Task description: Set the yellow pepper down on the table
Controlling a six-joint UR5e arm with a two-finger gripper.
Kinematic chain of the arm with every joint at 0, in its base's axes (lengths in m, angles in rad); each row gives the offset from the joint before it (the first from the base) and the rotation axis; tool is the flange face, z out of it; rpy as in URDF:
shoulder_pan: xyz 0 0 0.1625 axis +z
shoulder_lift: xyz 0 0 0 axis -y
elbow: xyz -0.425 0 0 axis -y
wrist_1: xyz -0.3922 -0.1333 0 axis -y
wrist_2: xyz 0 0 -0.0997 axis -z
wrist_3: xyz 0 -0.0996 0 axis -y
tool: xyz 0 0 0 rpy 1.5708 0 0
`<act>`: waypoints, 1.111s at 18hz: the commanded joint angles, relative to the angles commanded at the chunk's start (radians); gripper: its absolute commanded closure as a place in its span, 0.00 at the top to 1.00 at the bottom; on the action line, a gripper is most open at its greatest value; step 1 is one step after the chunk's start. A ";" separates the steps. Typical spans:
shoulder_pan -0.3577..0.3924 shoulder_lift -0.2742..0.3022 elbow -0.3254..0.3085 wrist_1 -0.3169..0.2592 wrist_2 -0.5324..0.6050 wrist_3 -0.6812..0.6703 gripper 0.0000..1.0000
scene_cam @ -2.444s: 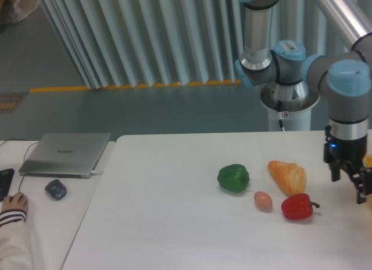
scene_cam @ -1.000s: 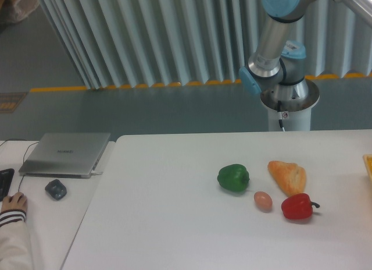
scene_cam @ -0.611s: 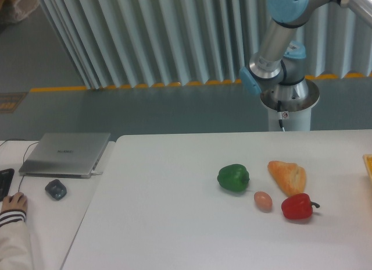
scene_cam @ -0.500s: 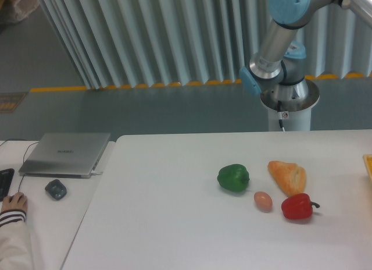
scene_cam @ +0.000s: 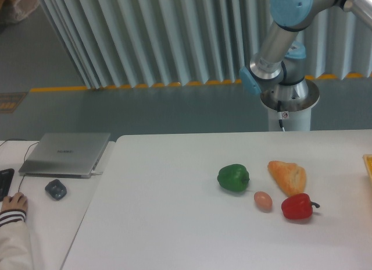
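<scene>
The white table [scene_cam: 174, 223] fills most of what I can see from here, its rounded corner toward the left. Behind it the robot arm [scene_cam: 285, 25] rises from its round base and bends up and out past the top right edge, so the gripper is out of sight and I cannot tell whether it is wide, narrow or holding anything. To the left sits a paler side desk [scene_cam: 35, 206] with a closed grey laptop [scene_cam: 65, 153] on it, a dark mouse [scene_cam: 56, 189] just in front of the laptop, and a person's hand [scene_cam: 13, 203] resting near the desk's left edge.

On the table's right half lies a small cluster of food: a croissant [scene_cam: 287, 176] furthest back, a green pepper [scene_cam: 233, 178] to its left, a red pepper [scene_cam: 299, 206] nearest the front, and a small egg [scene_cam: 263, 200] between the two peppers.

The yellow pepper is not visible anywhere (only a thin sliver of something orange-yellow [scene_cam: 369, 168] shows at the far right edge, too little to identify).
</scene>
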 joint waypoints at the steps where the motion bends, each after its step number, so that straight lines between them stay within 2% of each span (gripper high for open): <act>1: 0.000 -0.003 0.000 0.000 0.002 -0.005 1.00; 20: -0.002 -0.011 -0.014 -0.002 0.005 -0.008 1.00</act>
